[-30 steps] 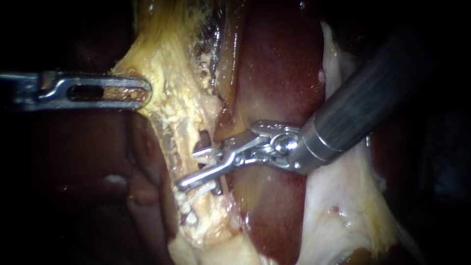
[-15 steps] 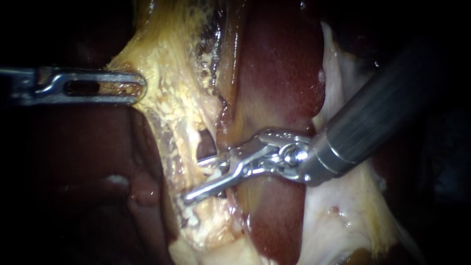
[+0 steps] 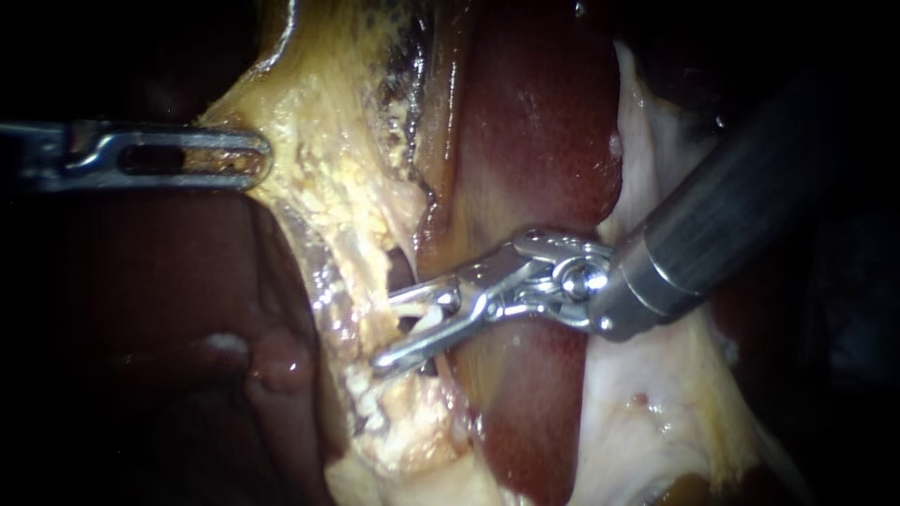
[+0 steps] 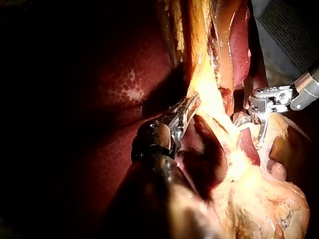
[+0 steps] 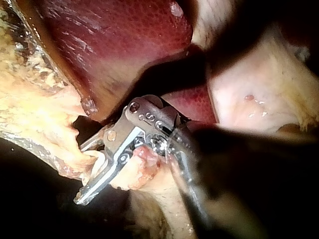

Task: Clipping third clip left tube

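Observation:
My right instrument [image 3: 389, 330] comes in from the upper right, and its jaws stand open around a thin pale tube [image 3: 428, 320] at the edge of the yellow fatty tissue [image 3: 347, 197]. The tube lies in the gap between the jaws. In the right wrist view the same open jaws [image 5: 87, 172] straddle pale tissue [image 5: 134, 172]. My left instrument [image 3: 248, 155] reaches in from the left, jaws shut on the yellow tissue and holding it taut. The left wrist view shows that grip [image 4: 185, 107], with the right instrument [image 4: 251, 129] beyond it. I cannot tell clips on the tube from the jaws.
Dark red liver [image 3: 534, 141] lies behind and right of the tube. A small dark window [image 3: 400, 272] opens in the tissue just above the jaws. Pale membrane [image 3: 647, 412] spreads under the right shaft. Dark tissue fills the lower left.
The right instrument has drawn back to the right along the tube site, jaws still apart. The left instrument has shifted slightly left and up with the yellow tissue.

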`<state>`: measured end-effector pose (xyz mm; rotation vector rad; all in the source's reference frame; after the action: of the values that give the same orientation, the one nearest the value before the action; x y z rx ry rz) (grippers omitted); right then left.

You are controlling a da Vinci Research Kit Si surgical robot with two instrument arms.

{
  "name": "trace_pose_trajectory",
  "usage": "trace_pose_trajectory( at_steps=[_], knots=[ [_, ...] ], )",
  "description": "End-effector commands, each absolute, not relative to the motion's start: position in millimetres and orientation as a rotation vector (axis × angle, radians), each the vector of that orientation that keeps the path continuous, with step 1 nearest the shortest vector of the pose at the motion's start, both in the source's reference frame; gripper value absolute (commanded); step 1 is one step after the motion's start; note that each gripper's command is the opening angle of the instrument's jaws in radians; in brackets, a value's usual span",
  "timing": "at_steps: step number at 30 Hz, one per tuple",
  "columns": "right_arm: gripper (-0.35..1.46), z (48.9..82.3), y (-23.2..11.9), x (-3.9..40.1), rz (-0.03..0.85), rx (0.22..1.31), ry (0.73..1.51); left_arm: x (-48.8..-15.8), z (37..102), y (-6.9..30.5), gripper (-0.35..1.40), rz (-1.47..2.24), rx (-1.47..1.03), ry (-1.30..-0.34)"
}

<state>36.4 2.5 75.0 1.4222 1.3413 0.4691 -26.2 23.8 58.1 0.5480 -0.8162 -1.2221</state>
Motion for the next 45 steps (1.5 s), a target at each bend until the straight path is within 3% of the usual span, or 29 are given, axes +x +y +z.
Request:
trace_pose_trajectory(
  at_steps=[1,9,22,31,35,45],
  knots=[
    [0.52,74.8,2.4,36.6,0.478,1.422,1.336,-26.3,58.4,23.7,-0.35,-1.220,0.544,-0.809],
    [0.52,74.1,1.6,38.4,0.512,1.425,1.342,-27.7,59.1,22.8,-0.35,-1.221,0.535,-0.796],
    [0.51,72.9,2.9,38.2,0.654,1.394,1.337,-28.1,59.7,22.4,-0.35,-1.209,0.535,-0.787],
    [0.50,72.7,3.0,37.1,0.656,1.417,1.308,-27.7,60.0,22.6,-0.35,-1.206,0.537,-0.785],
    [0.50,73.7,2.9,37.3,0.608,1.436,1.298,-27.7,59.8,22.6,-0.35,-1.207,0.537,-0.784],
    [0.50,74.7,2.2,37.9,0.589,1.446,1.293,-27.7,59.0,22.7,-0.35,-1.209,0.540,-0.782]
  ],
)
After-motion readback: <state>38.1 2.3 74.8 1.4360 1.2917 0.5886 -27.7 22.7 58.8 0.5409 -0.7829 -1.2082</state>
